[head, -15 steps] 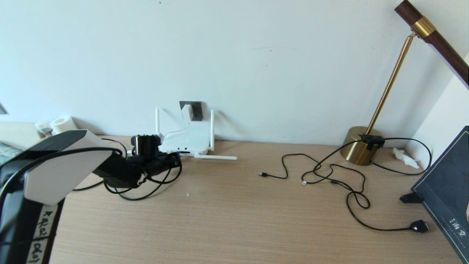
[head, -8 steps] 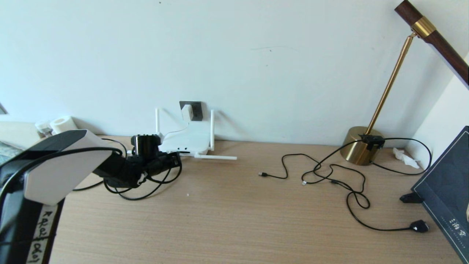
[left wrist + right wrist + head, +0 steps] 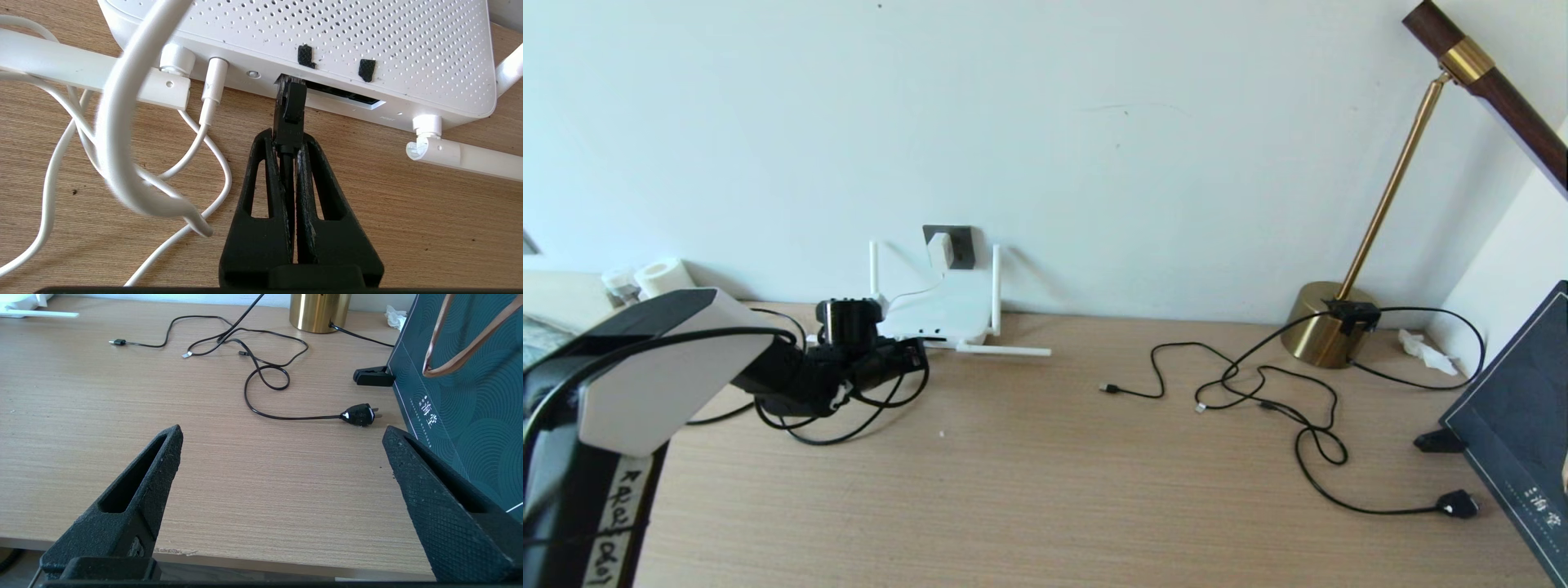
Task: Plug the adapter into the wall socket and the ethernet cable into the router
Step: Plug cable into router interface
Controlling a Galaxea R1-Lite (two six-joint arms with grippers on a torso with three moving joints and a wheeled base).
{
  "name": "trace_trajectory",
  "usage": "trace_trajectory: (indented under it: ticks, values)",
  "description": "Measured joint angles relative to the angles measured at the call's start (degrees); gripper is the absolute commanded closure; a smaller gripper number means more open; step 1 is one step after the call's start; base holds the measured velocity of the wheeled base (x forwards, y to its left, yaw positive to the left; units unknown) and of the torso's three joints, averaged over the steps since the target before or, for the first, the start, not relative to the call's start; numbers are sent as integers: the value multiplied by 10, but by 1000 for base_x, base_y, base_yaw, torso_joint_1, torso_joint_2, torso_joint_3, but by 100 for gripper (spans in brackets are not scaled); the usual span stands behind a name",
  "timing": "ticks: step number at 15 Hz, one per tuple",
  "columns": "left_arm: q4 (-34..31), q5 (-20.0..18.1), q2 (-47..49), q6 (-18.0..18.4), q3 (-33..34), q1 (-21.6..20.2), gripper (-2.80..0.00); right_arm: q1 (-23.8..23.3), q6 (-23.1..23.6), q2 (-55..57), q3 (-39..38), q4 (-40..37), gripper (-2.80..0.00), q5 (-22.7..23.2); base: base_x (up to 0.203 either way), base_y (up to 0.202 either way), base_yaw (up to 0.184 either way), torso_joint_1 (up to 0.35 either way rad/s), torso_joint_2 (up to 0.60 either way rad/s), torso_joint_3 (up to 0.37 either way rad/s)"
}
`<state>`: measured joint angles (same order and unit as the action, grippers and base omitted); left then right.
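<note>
The white adapter (image 3: 939,249) sits in the dark grey wall socket (image 3: 962,246), its thin white cord running down to the router (image 3: 943,314). My left gripper (image 3: 288,141) is shut on the black plug of the ethernet cable (image 3: 290,116). The plug's tip is at the left end of the dark slot (image 3: 347,96) on the router's (image 3: 327,41) front edge. In the head view the left gripper (image 3: 913,356) is low over the table just in front of the router, with the black cable looped (image 3: 849,425) beneath it. My right gripper (image 3: 282,430) hangs open over the table's front edge, holding nothing.
Loose white cord (image 3: 118,134) curls beside the router's flat-lying antenna (image 3: 81,65). Thin black cables (image 3: 1258,392), a black mains plug (image 3: 1458,504) and a brass lamp base (image 3: 1327,335) lie to the right. A dark patterned bag (image 3: 1519,425) stands at the right edge.
</note>
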<state>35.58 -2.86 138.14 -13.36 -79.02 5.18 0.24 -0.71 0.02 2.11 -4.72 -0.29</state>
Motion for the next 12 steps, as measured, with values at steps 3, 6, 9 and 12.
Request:
trace_trajectory:
  ticks: [3,6,9,12]
  values:
    - [-1,0,1,1,-3,0,0,0,0,0,0,0,-280,0,0,0,0,0,0,0]
    - [-1,0,2,1,-4,0,0,0,0,0,0,0,-280,0,0,0,0,0,0,0]
    - [-3,1,3,4,-8,-1,0,0,0,0,0,0,-280,0,0,0,0,0,0,0]
    - [-3,1,3,7,-10,-1,0,0,0,0,0,0,-280,0,0,0,0,0,0,0]
